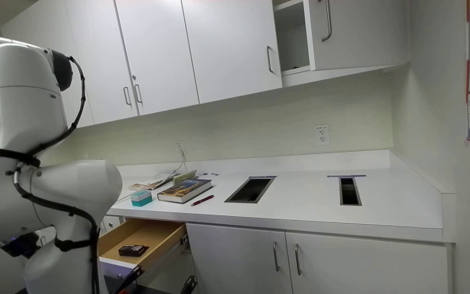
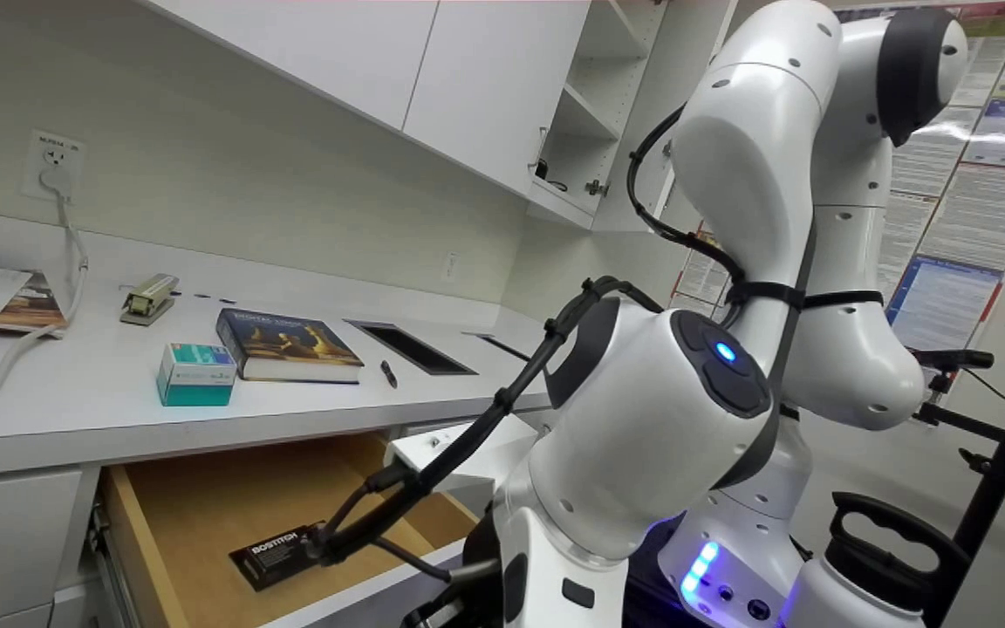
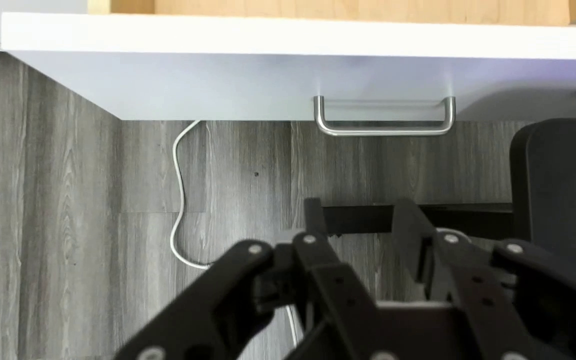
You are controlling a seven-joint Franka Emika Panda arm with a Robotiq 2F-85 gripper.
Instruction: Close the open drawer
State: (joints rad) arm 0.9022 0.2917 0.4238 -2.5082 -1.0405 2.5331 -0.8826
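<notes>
The drawer stands pulled out under the counter. Its tan wooden inside shows in both exterior views. A small black box lies in it, marked Bostitch in an exterior view. In the wrist view the drawer's white front panel crosses the top, with its slim metal handle. My gripper is open, with nothing between its fingers. It is in front of the panel, apart from the handle, with floor visible behind the fingers. In the exterior views the fingers are hidden or cut off.
The counter above the drawer holds a book, a teal-and-white box, a pen and a stapler. A dark flat surface is right of the gripper. A white cable lies on the floor. An upper cabinet door stands open.
</notes>
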